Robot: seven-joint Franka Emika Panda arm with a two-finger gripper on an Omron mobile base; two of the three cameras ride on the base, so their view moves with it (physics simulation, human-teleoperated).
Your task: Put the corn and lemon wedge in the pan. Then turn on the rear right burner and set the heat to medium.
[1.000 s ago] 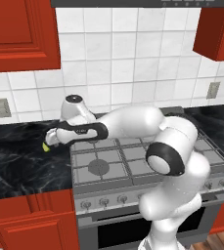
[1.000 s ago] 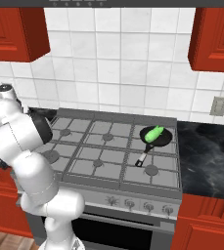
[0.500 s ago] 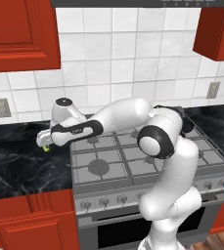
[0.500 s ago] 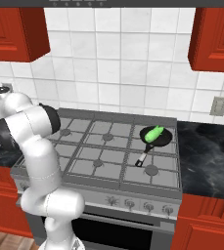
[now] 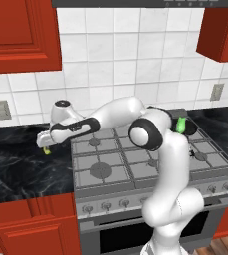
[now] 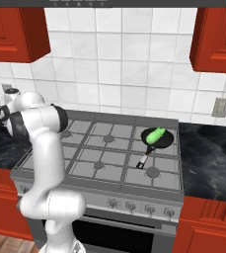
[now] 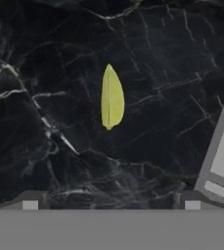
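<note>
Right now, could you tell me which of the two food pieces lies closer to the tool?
The tiny yellow pointed lemon wedge, lying on the black marbled counter just beyond the tool; the green oblong corn sits in the round black pan.

Bare black counter (image 7: 45,73) around lemon wedge (image 7: 112,97); stove edge (image 7: 221,146) beside.

green corn (image 6: 156,134) inside black pan (image 6: 157,140); yellow lemon wedge (image 7: 112,97) flat on dark counter.
</note>
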